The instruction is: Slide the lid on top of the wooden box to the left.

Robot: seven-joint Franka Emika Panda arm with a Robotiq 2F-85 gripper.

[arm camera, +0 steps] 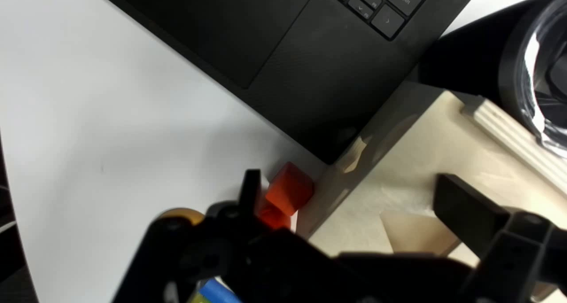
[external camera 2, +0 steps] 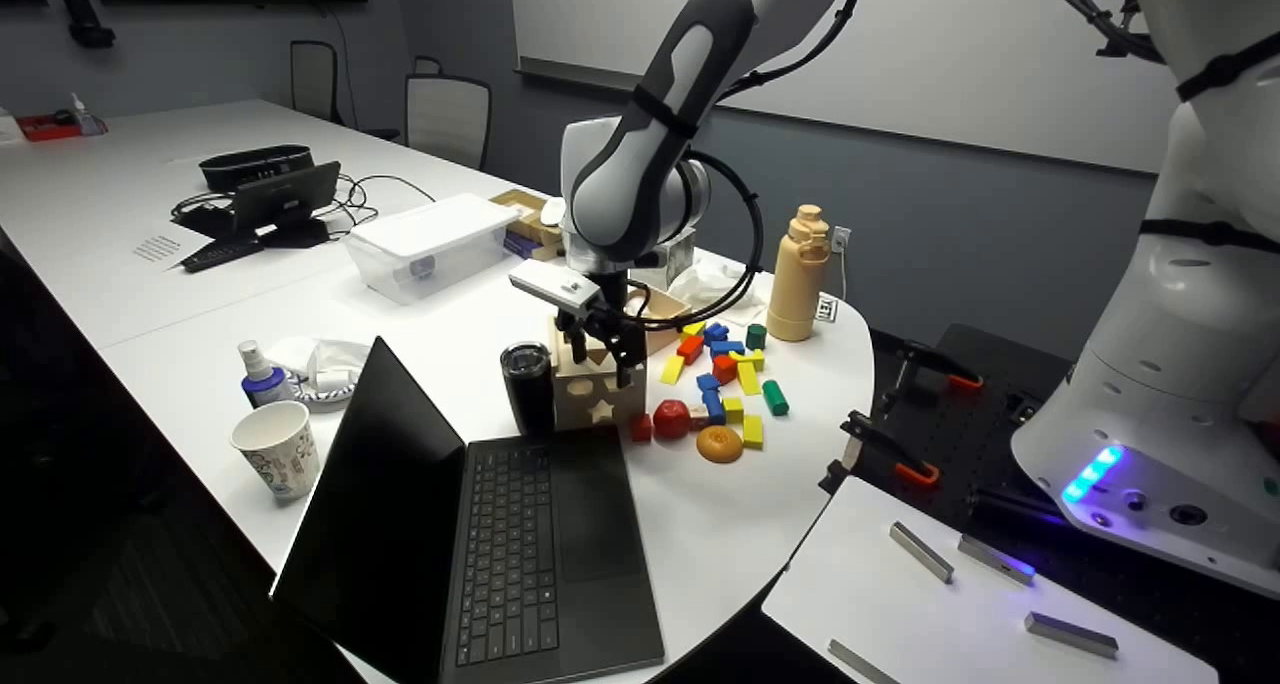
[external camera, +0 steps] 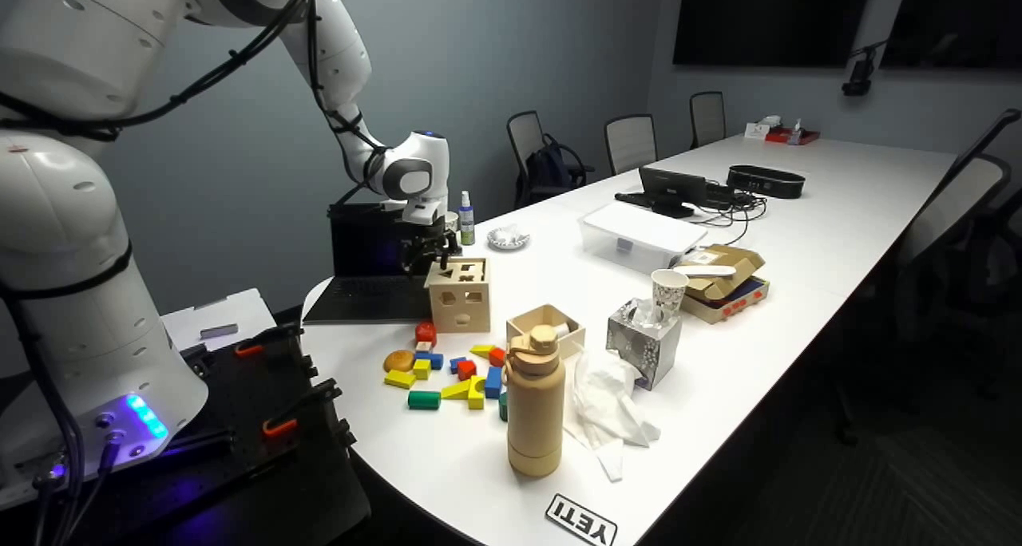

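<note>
Pincer (arm camera: pixel 350 179) gapes wide, empty, over one edge of the wooden box (external camera: pixel 461 308); best slide the lid (arm camera: pixel 443 152) left, level, pressing lightly.

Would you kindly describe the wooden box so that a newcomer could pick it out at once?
Find the open black laptop on the white table. Close beside it, next to a black tumbler, stands the wooden box, a pale cube. The shape cut-outs in its sides and top set it apart from the tumbler and the open wooden tray.
</note>
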